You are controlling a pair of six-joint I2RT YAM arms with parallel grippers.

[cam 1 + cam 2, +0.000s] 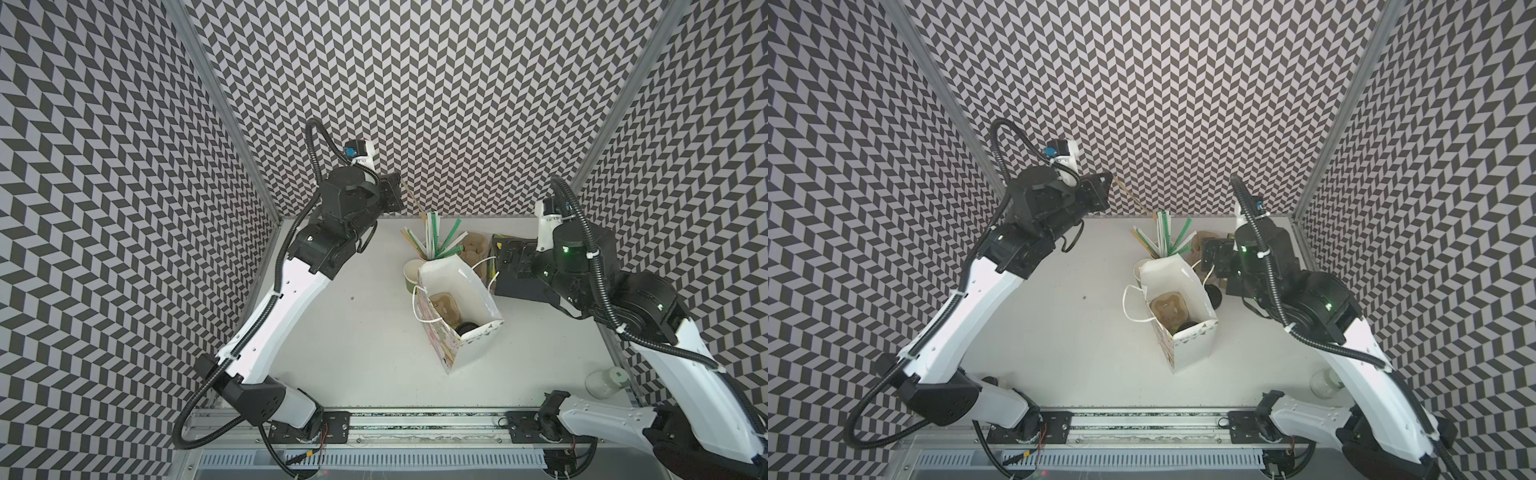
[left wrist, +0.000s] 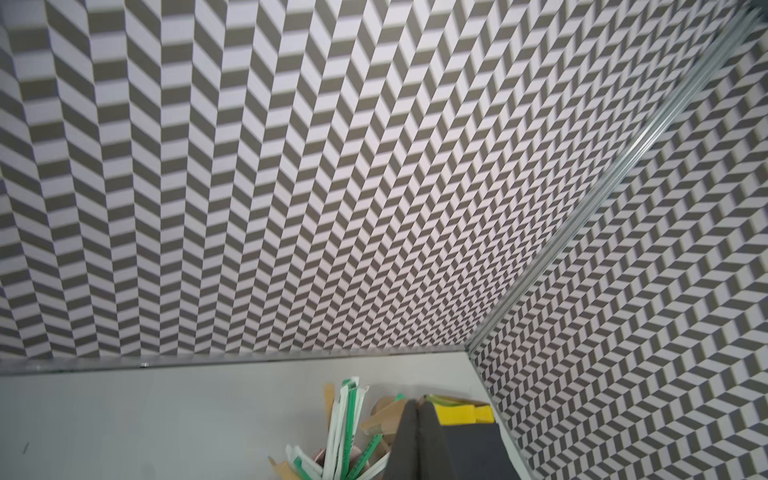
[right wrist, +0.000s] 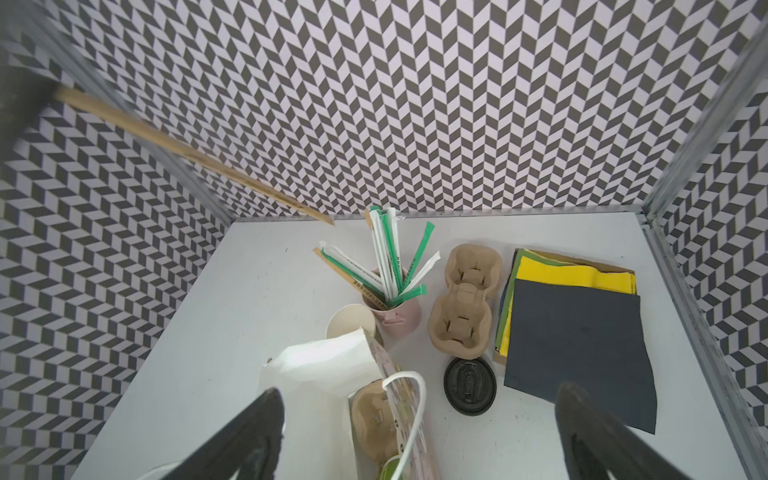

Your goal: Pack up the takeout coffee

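The takeout coffee (image 1: 466, 328) stands upright in the white paper bag (image 1: 482, 305), lid up, beside the cup carrier (image 1: 444, 308). I judge my right gripper (image 3: 419, 432), jaws spread wide and empty, the nearer: the cup sits just below them. My left gripper (image 1: 398, 192), well apart, pinches a brown wrapped stick (image 1: 411, 197).

Lidded green cup (image 1: 467, 327) upright in bag.
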